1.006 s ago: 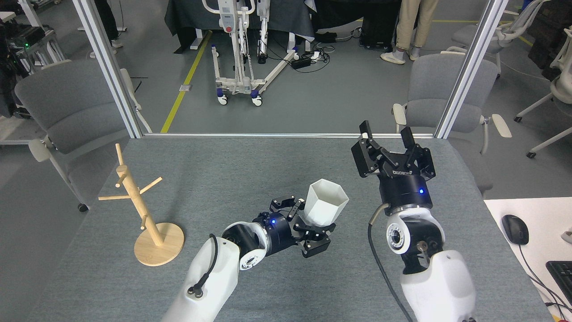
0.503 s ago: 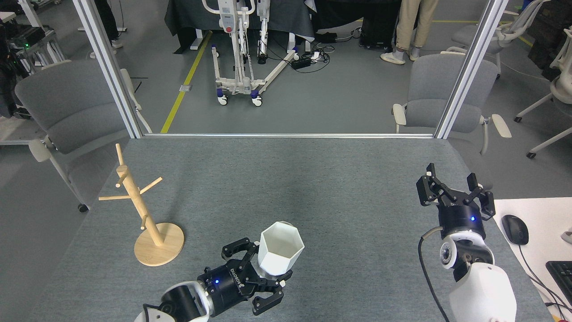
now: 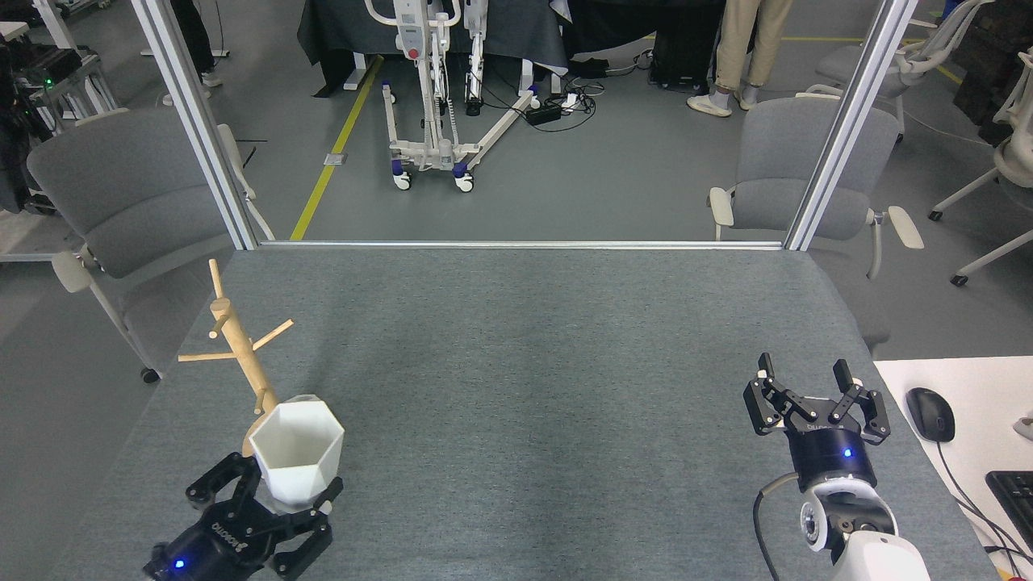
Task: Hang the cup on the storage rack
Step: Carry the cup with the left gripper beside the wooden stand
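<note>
The white faceted cup [image 3: 297, 452] with its hexagonal rim facing up is held at the front left, with my left gripper [image 3: 278, 499] shut on its lower body. It covers most of the round base of the wooden storage rack [image 3: 240, 347], whose post and angled pegs rise just behind it. At the front right, my right gripper [image 3: 807, 385] stands open, fingers up, with nothing between them.
The grey table [image 3: 516, 347] ends at a metal frame with two slanted posts [image 3: 194, 121]. Grey chairs [image 3: 121, 194] stand at the back left and back right. A white desk with a mouse [image 3: 930, 413] and keyboard adjoins on the right.
My left gripper carried the cup from the table's middle front to the left, right in front of the rack. My right gripper drew back and down toward the front right, still open.
</note>
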Robot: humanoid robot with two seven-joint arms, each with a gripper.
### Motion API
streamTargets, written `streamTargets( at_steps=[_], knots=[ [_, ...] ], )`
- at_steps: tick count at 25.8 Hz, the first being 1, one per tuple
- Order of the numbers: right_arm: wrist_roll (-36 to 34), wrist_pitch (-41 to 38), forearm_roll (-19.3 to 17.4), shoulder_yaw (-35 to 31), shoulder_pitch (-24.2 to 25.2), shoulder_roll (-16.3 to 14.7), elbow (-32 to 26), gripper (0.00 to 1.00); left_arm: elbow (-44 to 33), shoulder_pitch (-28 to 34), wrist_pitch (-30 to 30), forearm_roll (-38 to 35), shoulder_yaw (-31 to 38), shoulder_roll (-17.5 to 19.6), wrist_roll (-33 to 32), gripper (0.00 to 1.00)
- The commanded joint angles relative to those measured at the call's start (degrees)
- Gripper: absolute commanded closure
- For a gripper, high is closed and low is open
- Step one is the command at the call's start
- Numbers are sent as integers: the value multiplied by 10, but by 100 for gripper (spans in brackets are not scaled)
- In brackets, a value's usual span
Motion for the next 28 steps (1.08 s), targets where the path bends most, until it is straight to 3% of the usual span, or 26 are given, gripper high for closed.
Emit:
streamTargets(
  at_steps=[1, 5, 10, 17, 28],
  knots=[
    [1, -23, 0, -12, 54, 5, -57, 1, -1, 15, -1, 0, 75, -1, 37, 100],
    [18, -24, 0, -17, 126, 13, -144, 1, -1, 22, -1, 0, 100, -2, 39, 100],
    [68, -27, 0, -13, 151, 26, -194, 1, 0, 17, -1, -6, 101, -10, 36, 100],
    [72, -22, -1, -10, 151, 25, -189, 1, 43, -40, 16, -13, 100, -9, -7, 100],
    [73, -27, -3, -12, 142, 34, -172, 1, 141, -85, 30, -13, 133, 14, -7, 100]
  ],
)
